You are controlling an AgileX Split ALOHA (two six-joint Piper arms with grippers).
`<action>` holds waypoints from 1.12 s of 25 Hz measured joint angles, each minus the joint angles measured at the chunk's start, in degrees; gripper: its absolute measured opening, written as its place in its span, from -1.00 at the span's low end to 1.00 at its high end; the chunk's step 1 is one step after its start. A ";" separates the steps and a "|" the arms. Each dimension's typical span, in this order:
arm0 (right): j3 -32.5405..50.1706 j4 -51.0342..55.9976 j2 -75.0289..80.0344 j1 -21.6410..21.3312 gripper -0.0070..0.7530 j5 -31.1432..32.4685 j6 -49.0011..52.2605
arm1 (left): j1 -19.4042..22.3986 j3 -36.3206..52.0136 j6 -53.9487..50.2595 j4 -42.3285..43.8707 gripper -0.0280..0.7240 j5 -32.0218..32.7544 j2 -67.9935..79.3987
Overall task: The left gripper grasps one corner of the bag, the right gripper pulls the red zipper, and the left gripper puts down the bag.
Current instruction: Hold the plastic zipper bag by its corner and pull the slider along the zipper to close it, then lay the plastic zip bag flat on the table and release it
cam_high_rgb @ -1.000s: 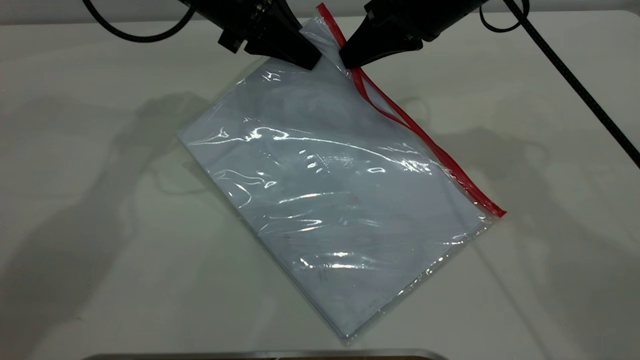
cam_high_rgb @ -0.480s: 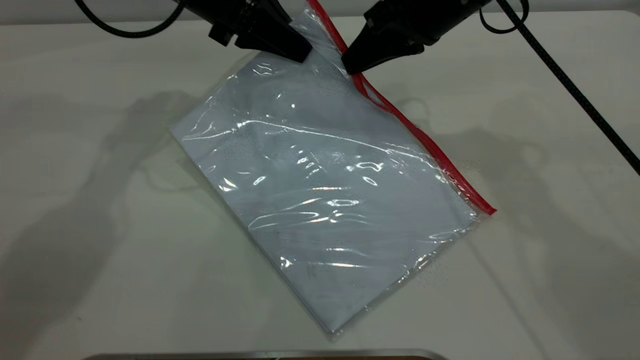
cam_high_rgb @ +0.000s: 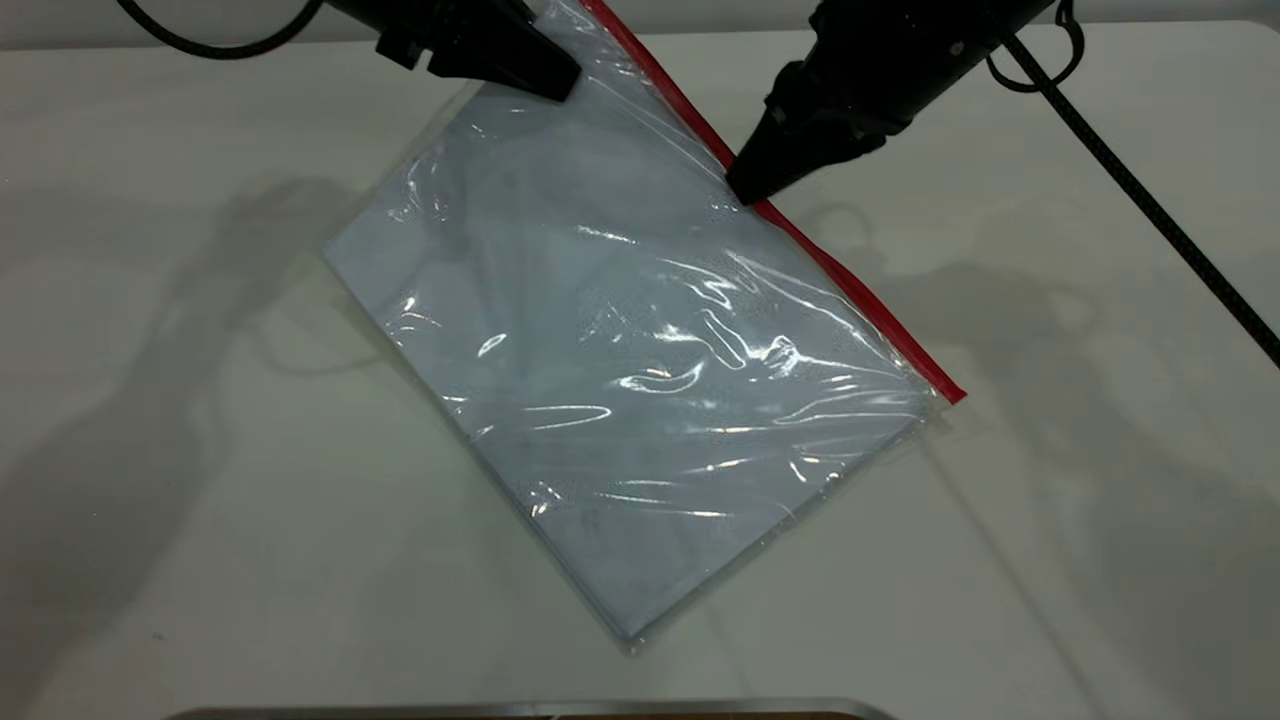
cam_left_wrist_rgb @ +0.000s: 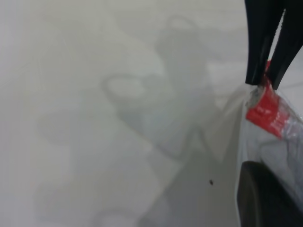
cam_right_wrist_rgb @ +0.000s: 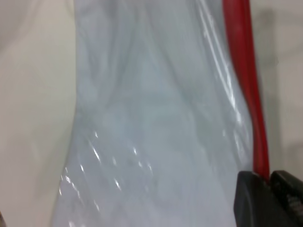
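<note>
Two black robot grippers are busy with one big, flat, see-through plastic bag [cam_high_rgb: 640, 380] that has a smudgy white sheet inside. The left gripper [cam_high_rgb: 545, 80], the one with chunky wedge fingers, is at the far edge of the white table [cam_high_rgb: 150, 450]. Its fingers are pinched together on the clear corner of the bag [cam_high_rgb: 560, 30], right at one end of the thin red zipper strip [cam_high_rgb: 840, 280]. I think it holds that corner up so the bag cannot slide away while the other one pulls. In the left wrist view you can see the thin fingers [cam_left_wrist_rgb: 258, 42] squeezed on the red end of the strip. The right gripper [cam_high_rgb: 742, 190], the one with pointy fingers, sits on the red zipper a little way down from the held corner. Its fingers are closed on the strip, and the right wrist view shows the red line running straight into the tips. The strip has no little slider that I can see. The bag lies slanted across the middle of the table, with its far end lifted and its near end resting flat. The plastic is wrinkly and shiny with bright spots of light. The red strip looks straight and tight along the right side. I think the work on the zip is only partly done, because most of the strip lies ahead of the right gripper.
</note>
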 joint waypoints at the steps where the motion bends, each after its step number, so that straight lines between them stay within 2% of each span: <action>1: 0.00 -1.91 0.00 0.00 -0.82 0.00 1.60 | 0.32 0.00 -0.67 0.15 -0.78 0.00 0.00; 11: 0.17 -32.84 0.39 -0.06 -0.81 5.57 25.77 | 3.41 0.00 -3.88 6.11 -0.78 0.00 -0.49; 16: 0.17 -38.06 0.39 -0.06 -0.76 6.41 32.20 | 3.30 -0.05 -4.64 10.94 -0.78 0.00 -0.49; 20: 0.17 -39.96 0.39 -0.43 -0.54 6.83 32.83 | 3.30 -0.05 -8.37 14.56 -0.73 -0.73 -0.49; 23: 0.17 -39.70 0.39 -0.50 -0.22 6.23 32.93 | 3.12 -0.11 -12.33 14.88 -0.52 -1.87 -0.55; 28: -0.62 -39.63 0.39 -0.50 0.32 4.71 32.93 | 3.00 -0.11 -20.60 18.05 0.16 -5.10 -1.27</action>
